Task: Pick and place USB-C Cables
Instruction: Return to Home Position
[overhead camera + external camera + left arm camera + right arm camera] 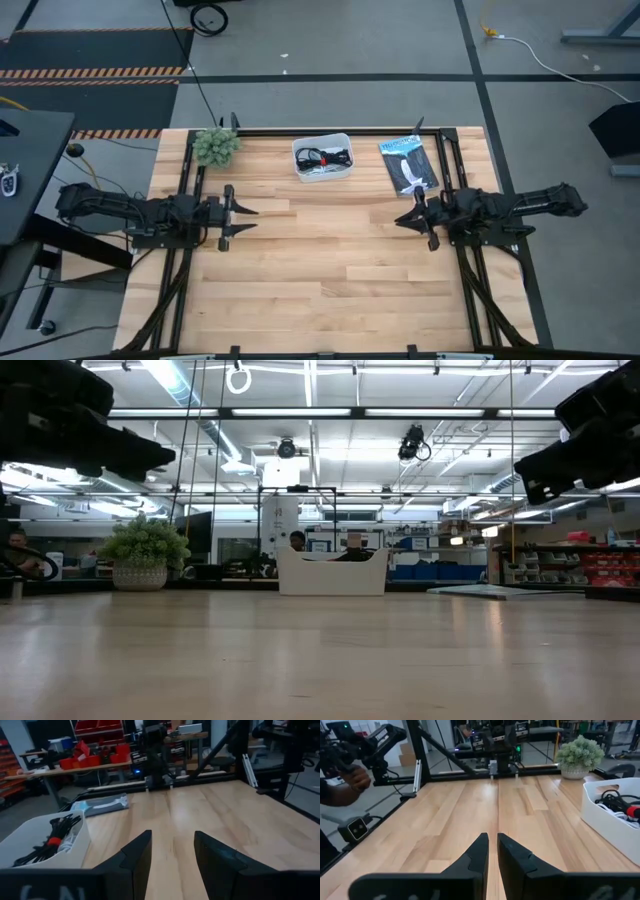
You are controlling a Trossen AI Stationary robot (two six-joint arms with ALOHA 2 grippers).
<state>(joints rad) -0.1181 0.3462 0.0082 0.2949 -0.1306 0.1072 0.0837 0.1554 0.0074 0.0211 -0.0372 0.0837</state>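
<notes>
The USB-C cables lie coiled together in a white bin at the table's far middle. I can make out a black one with a red tie and a white one; the others cannot be told apart. The right wrist view shows the black cords and the red tie over the bin's rim. My left gripper hovers open above the wood, left of and nearer than the bin. My right gripper hovers shut to the right, facing it. Both fingertips are empty.
A flat black-and-blue printed packet lies right of the bin at the far edge. A green fuzzy plant in a pot stands at the far left corner. Bare wood stretches between and in front of the grippers. A person's hand shows beyond the table.
</notes>
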